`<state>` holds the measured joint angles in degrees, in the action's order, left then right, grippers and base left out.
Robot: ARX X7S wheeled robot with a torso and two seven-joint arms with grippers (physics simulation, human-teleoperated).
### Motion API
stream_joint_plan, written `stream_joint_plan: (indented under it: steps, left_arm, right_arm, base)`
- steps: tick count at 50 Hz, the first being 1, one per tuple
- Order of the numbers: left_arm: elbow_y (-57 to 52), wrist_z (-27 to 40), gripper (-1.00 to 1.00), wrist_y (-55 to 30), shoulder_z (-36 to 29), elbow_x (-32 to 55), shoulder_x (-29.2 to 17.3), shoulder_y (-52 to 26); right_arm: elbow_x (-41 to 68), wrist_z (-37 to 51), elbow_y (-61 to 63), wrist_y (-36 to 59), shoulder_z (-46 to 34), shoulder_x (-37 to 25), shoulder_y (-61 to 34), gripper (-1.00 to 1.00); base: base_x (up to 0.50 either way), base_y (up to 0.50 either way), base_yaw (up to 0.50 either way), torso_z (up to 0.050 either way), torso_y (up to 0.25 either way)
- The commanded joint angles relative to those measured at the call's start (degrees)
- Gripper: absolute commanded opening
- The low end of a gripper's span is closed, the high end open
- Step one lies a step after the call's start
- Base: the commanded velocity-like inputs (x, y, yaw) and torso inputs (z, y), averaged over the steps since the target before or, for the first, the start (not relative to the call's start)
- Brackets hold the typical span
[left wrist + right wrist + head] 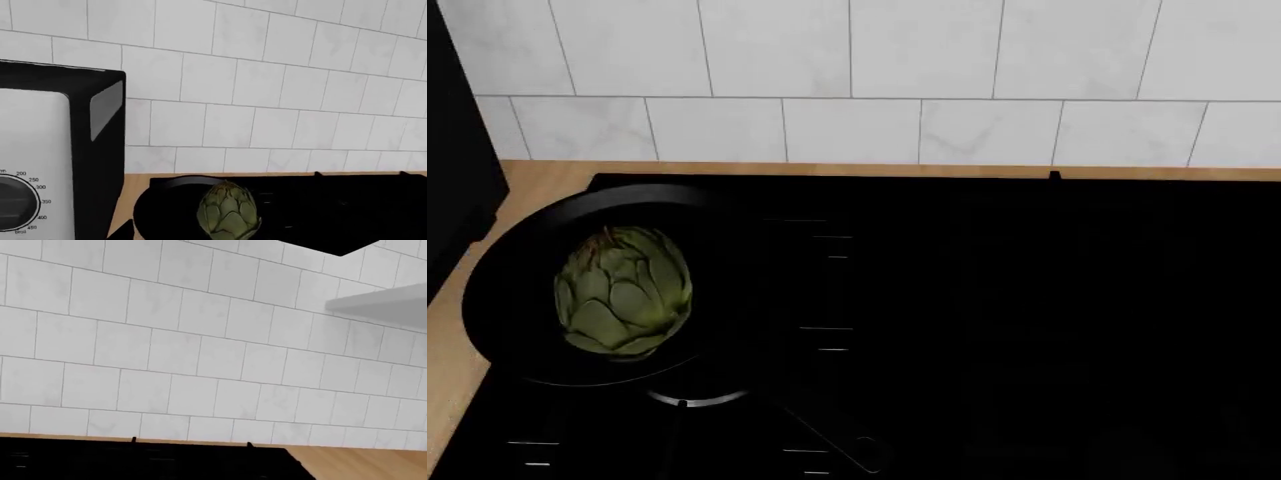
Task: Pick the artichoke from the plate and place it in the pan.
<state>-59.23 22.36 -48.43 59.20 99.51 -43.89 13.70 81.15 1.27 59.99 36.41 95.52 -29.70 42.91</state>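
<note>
The green artichoke (623, 291) lies inside the round black pan (521, 330) at the left of the black stovetop in the head view. The pan's long handle (827, 425) runs toward the near edge. The left wrist view also shows the artichoke (229, 211) resting in the pan (160, 215). No gripper fingers show in any view. The plate is out of view.
A black cooktop (1028, 320) fills most of the head view, set in a wooden counter (541, 180) below a white tiled wall (854, 80). A toaster oven (47, 155) with a temperature dial stands left of the pan. A black hood (380, 305) hangs above.
</note>
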Motion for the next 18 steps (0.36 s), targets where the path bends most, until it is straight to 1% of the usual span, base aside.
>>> stream_joint_plan:
  steps: [1, 2, 3, 4, 5, 6, 7, 8, 9, 10, 11, 12, 13, 15, 16, 17, 18]
  left_arm:
    - [-0.68, 3.08, 1.0, -14.32, 21.4, 18.76, 5.78, -5.32]
    - [-0.64, 3.5, 1.0, -15.2, 22.35, 19.97, 5.97, -5.79]
    - [-0.59, 3.88, 1.0, -15.8, 23.21, 21.02, 6.05, -6.08]
    - [-0.61, 4.27, 1.0, -16.36, 24.97, 22.89, 6.18, -5.91]
    - [-0.59, 4.52, 1.0, -17.19, 26.14, 24.12, 6.37, -6.05]
    - [-0.52, 4.7, 1.0, -17.78, 27.15, 25.11, 6.58, -6.11]
    - [-0.45, 4.68, 1.0, -18.38, 27.91, 25.76, 6.73, -6.25]
    - [-0.28, 4.82, 1.0, -18.63, 28.57, 26.18, 6.75, -6.31]
    - [-0.12, 4.93, 1.0, -18.66, 29.26, 26.84, 6.69, -6.17]
    - [-0.09, 5.26, 1.0, -18.49, 30.04, 27.56, 6.43, -5.96]
    - [-0.06, 5.58, 1.0, -18.27, 30.51, 28.26, 6.19, -5.81]
    - [-0.03, 5.71, 1.0, -18.27, 30.98, 28.67, 6.0, -5.89]
    - [0.02, 5.86, 1.0, -18.32, 31.09, 28.91, 5.92, -6.0]
    - [0.02, 6.12, 1.0, -18.43, 30.9, 29.31, 5.84, -6.4]
    - [0.02, 6.28, 1.0, -18.57, 30.86, 29.39, 5.81, -6.6]
    - [0.04, 6.43, 1.0, -18.71, 30.78, 29.45, 5.79, -6.8]
    - [0.05, 6.43, 1.0, -18.94, 30.41, 29.52, 5.97, -7.04]
  right_arm:
    - [-4.16, -8.95, 0.01, -3.56, 2.71, 6.18, 2.08, 1.0]
    - [-3.63, -10.33, 0.01, -3.27, 3.22, 5.89, 2.08, 1.0]
    - [4.97, -1.73, 0.0, 5.32, 11.82, -2.7, -6.51, 1.0]
    - [-2.4, -10.33, 0.01, -2.56, 4.71, 5.36, 2.08, 1.0]
    - [-1.82, -10.73, 0.01, -2.23, 5.47, 5.16, 2.08, 1.0]
    - [6.77, -2.13, 0.0, 6.37, 14.06, -3.44, -6.51, 1.0]
    - [-0.32, -10.73, 0.01, -1.4, 7.21, 4.57, 2.08, 1.0]
    - [0.78, -10.82, 0.01, -0.79, 8.37, 4.07, 2.08, 1.0]
    - [9.37, -2.22, 0.0, 7.8, 16.96, -4.52, -6.51, 1.0]
    - [3.48, -10.35, 0.01, 0.75, 11.21, 3.03, 2.08, 1.0]
    - [5.83, -9.47, 0.01, 2.0, 13.44, 2.12, 2.08, 1.0]
    - [14.43, -0.87, 0.0, 10.59, 22.03, -6.47, -6.51, 1.0]
    - [9.55, -7.74, 0.01, 3.99, 16.86, 0.44, 2.08, 1.0]
    - [26.74, 9.44, 0.0, 21.18, 34.05, -16.75, -15.11, 1.0]
    - [35.34, 18.04, -0.01, 29.77, 35.12, -20.95, -21.23, 1.0]
    - [43.93, 26.63, -0.02, 36.86, 32.82, -22.22, -23.31, 1.0]
    - [52.53, 35.23, -0.05, 37.27, 31.19, -22.73, -24.74, 1.0]
  base:
    - [0.0, 0.0, 0.0, 0.0, 0.0]
    - [0.0, 0.0, 0.0, 0.0, 0.0]
    - [0.0, 0.0, 0.0, 0.0, 0.0]
    - [0.0, 0.0, 0.0, 0.0, 0.0]
    - [0.0, 0.0, 0.0, 0.0, 0.0]
    - [0.0, 0.0, 0.0, 0.0, 0.0]
    - [0.0, 0.0, 0.0, 0.0, 0.0]
    - [0.0, 0.0, 0.0, 0.0, 0.0]
    - [0.0, 0.0, 0.0, 0.0, 0.0]
    - [0.0, 0.0, 0.0, 0.0, 0.0]
    - [0.0, 0.0, 0.0, 0.0, 0.0]
    - [0.0, 0.0, 0.0, 0.0, 0.0]
    - [0.0, 0.0, 0.0, 0.0, 0.0]
    - [0.0, 0.0, 0.0, 0.0, 0.0]
    - [0.0, 0.0, 0.0, 0.0, 0.0]
    - [0.0, 0.0, 0.0, 0.0, 0.0]
    - [0.0, 0.0, 0.0, 0.0, 0.0]
